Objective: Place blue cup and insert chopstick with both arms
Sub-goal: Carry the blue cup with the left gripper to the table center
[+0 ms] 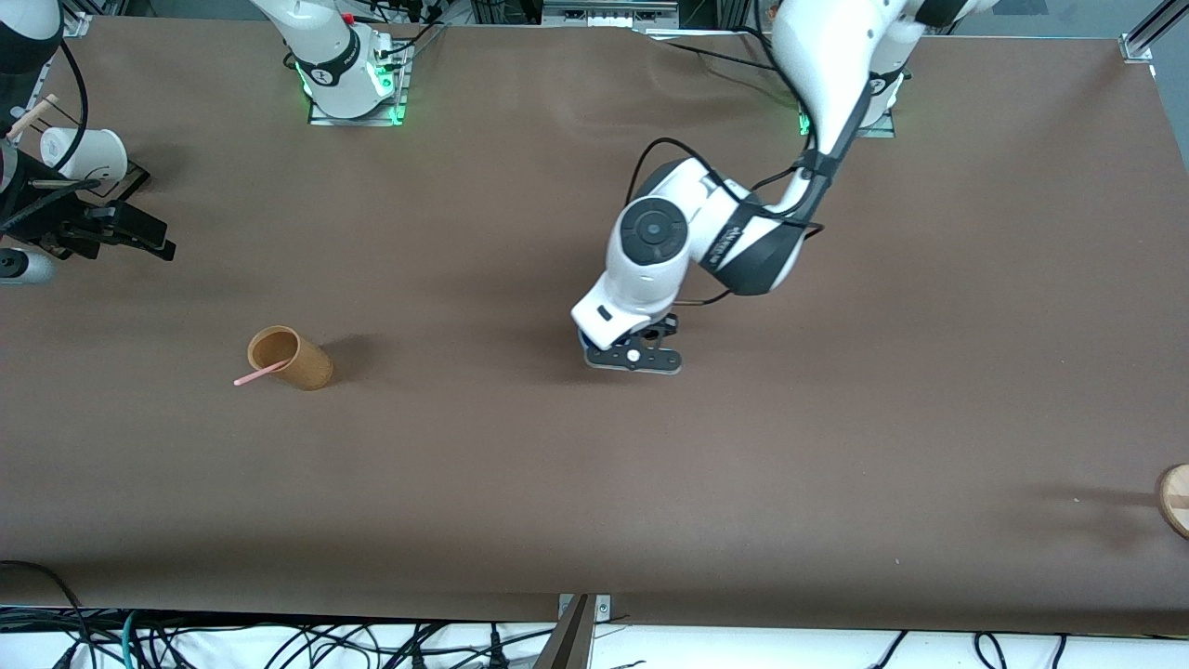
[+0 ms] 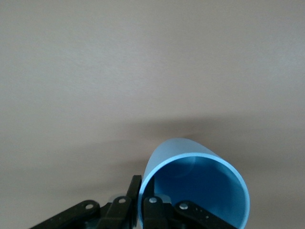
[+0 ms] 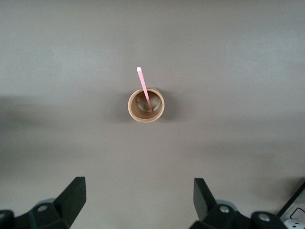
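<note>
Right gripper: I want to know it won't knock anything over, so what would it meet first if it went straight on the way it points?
The right gripper, jaws open, points down at the table. Straight ahead stands the tan cup with the chopstick in it; the stick's raised tip probably comes first, though depth is unclear.
</note>
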Robot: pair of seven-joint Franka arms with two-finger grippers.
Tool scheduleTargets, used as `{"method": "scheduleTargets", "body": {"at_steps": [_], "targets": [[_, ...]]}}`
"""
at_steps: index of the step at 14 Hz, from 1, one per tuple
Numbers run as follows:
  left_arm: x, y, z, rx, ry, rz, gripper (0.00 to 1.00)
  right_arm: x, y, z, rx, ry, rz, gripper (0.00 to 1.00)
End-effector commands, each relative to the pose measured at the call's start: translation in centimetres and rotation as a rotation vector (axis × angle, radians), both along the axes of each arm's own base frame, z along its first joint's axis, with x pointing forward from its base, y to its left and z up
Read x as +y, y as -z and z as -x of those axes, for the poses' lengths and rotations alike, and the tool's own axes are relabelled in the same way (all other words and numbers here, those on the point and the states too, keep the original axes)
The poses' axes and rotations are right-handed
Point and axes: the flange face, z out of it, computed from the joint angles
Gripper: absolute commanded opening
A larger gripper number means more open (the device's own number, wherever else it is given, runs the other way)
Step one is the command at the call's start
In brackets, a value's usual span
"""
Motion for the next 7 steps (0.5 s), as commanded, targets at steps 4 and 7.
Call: {"method": "scheduleTargets", "body": {"at_steps": [4, 7], "targets": [[-5.5, 3.9, 1.2, 0.013, -0.106, -0.008, 0.0, -0.2, -0.6, -0.1, 0.003, -0.008, -0.002, 1.0], [-5.7, 5.4, 1.4, 0.018, -0.125, -0.019, 0.0, -0.3, -0.6, -0.1, 0.004, -0.007, -0.003, 1.0]]}}
